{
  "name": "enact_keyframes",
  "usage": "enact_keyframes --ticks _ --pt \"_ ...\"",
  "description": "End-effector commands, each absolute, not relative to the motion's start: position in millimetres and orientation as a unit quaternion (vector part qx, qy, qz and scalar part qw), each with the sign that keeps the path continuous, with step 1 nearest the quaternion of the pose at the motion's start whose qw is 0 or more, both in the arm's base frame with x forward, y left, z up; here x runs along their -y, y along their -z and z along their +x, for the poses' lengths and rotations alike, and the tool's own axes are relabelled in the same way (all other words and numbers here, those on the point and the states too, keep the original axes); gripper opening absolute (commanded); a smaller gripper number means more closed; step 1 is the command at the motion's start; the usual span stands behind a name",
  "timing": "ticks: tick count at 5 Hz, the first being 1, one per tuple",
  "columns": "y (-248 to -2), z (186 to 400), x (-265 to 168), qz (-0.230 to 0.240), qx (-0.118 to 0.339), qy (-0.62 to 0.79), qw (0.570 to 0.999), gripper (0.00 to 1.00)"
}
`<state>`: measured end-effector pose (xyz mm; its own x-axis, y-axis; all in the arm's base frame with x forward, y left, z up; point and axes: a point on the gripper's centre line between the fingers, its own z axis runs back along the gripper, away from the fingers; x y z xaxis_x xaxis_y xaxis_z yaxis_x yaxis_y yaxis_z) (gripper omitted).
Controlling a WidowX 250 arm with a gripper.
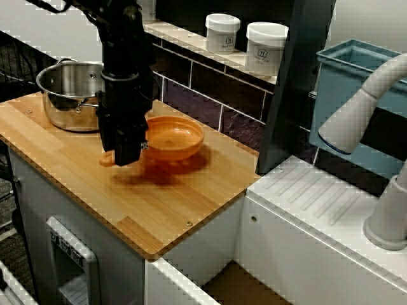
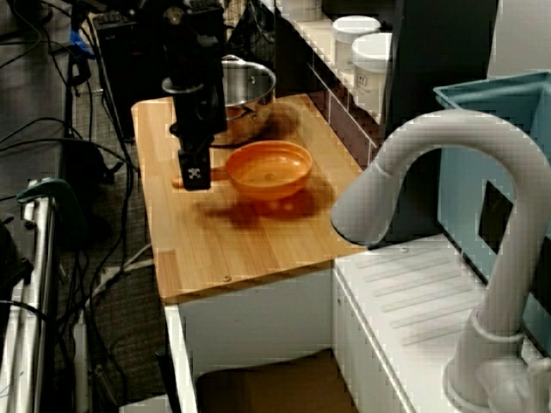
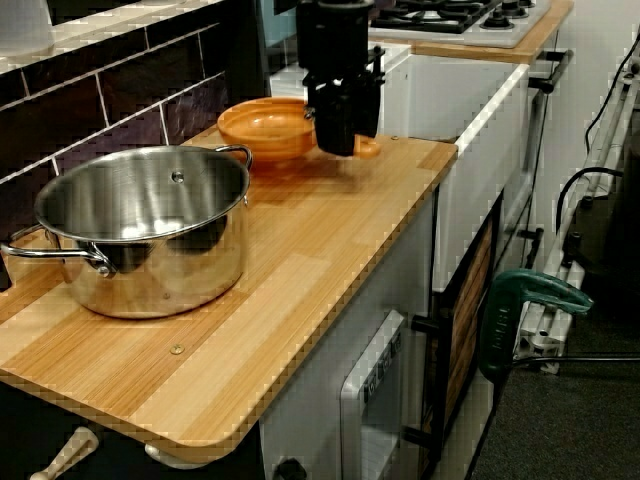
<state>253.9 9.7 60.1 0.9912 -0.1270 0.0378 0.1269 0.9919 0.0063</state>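
In the view facing the tiled wall, my black gripper (image 1: 126, 157) reaches straight down to the wooden counter (image 1: 159, 210), just left of an orange bowl (image 1: 173, 136). The bowl's handle lies at the fingertips and sticks out past them. The view from the sink end shows the gripper (image 2: 196, 178) over that handle (image 2: 176, 181), beside the bowl (image 2: 269, 169). From the pot end, the gripper (image 3: 338, 143) hides most of the handle (image 3: 368, 148) in front of the bowl (image 3: 265, 125). The gap between the fingers is hidden.
A steel pot (image 1: 71, 94) stands at the counter's left end, close behind the arm. Two white jars (image 1: 266, 47) sit on the tiled ledge. A white faucet (image 2: 413, 172) and drainboard (image 1: 318, 197) lie to the right, with a blue bin (image 1: 356, 95) behind.
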Motion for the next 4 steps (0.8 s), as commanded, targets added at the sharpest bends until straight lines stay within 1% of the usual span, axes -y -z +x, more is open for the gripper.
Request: enact_keyframes --ticks 1,2,4 --pt "-104 255 -12 -0.003 0.069 0.07 0.995 0.0" --pt "-119 248 -10 -0.007 0.078 0.073 0.994 0.0" --pt "-149 242 -11 -0.02 0.096 0.072 0.993 0.0"
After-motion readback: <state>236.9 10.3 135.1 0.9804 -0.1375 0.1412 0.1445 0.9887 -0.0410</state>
